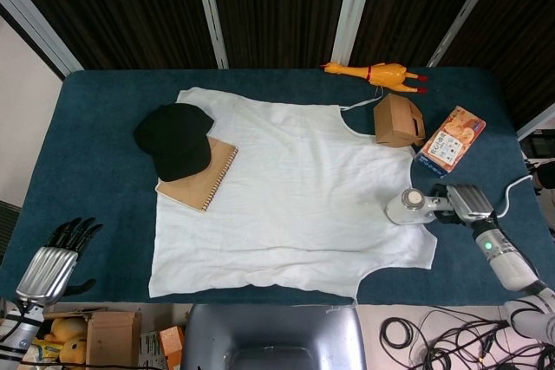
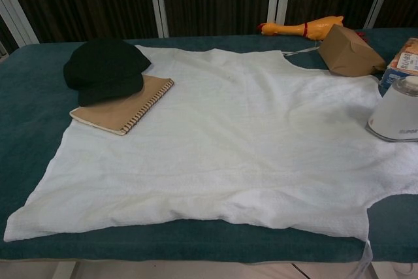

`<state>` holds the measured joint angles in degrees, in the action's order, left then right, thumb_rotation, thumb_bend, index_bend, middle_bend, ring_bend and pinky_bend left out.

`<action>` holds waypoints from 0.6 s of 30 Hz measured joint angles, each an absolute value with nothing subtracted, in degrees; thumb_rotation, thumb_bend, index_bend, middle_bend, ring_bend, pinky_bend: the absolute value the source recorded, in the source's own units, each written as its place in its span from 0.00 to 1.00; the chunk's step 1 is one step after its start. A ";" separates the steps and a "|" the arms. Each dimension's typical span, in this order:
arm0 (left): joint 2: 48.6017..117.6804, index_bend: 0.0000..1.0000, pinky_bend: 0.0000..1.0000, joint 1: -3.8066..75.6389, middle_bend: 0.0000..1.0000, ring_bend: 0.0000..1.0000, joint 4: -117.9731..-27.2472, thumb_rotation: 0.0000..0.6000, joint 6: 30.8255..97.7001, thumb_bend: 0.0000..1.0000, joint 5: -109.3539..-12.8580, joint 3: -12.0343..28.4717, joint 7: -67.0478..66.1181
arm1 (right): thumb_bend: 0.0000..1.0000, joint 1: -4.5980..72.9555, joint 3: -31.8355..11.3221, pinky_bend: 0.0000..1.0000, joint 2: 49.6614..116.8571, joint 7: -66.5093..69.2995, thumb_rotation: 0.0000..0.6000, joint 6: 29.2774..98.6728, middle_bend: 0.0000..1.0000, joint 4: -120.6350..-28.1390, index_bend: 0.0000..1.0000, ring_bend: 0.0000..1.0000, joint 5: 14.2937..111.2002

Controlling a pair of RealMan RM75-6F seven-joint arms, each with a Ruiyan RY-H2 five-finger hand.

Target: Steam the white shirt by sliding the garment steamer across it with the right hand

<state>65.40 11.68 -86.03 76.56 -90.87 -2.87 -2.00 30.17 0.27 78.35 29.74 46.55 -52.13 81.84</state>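
Observation:
The white shirt [image 1: 290, 188] [image 2: 215, 142] lies flat across the blue table [image 1: 95, 119]. A white garment steamer [image 1: 410, 207] [image 2: 397, 115] stands on the shirt's right edge, near the armhole. My right hand [image 1: 466, 203] grips the steamer's handle from the right in the head view; the chest view cuts it off. My left hand [image 1: 54, 257] hangs off the table's front left corner, holding nothing, with its dark fingers apart.
A black cap [image 1: 174, 139] rests on a brown spiral notebook [image 1: 201, 176] overlapping the shirt's left side. A brown carton [image 1: 398, 120], an orange snack box [image 1: 450, 139] and a rubber chicken [image 1: 375, 73] lie at the back right. The steamer's white cord [image 1: 512, 185] trails right.

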 measured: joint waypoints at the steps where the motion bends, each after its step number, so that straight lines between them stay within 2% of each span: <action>1: 65.45 0.13 0.11 11.69 0.07 0.01 -85.96 1.00 76.57 0.03 -90.93 -2.88 -1.97 | 0.40 30.16 0.30 0.36 78.07 29.74 1.00 46.20 0.34 -52.32 0.18 0.28 81.75; 4: 65.53 0.13 0.11 11.73 0.07 0.01 -85.95 1.00 76.56 0.03 -91.05 -2.91 -2.05 | 0.33 30.19 0.37 0.33 77.14 29.67 1.00 45.22 0.27 -53.09 0.10 0.24 81.54; 9: 65.50 0.13 0.11 11.73 0.07 0.01 -86.31 1.00 76.71 0.03 -91.11 -2.87 -2.27 | 0.27 30.08 0.25 0.26 75.54 29.49 1.00 45.13 0.18 -54.76 0.02 0.16 81.53; 18: 65.37 0.13 0.11 11.54 0.07 0.01 -86.50 1.00 77.22 0.02 -91.50 -3.02 -1.94 | 0.21 29.02 -0.01 0.14 71.20 28.19 1.00 48.49 0.08 -59.59 0.00 0.04 82.31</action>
<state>65.37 11.54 -86.50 77.22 -91.50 -3.02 -1.94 29.02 -0.01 71.20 28.19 48.49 -59.59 82.31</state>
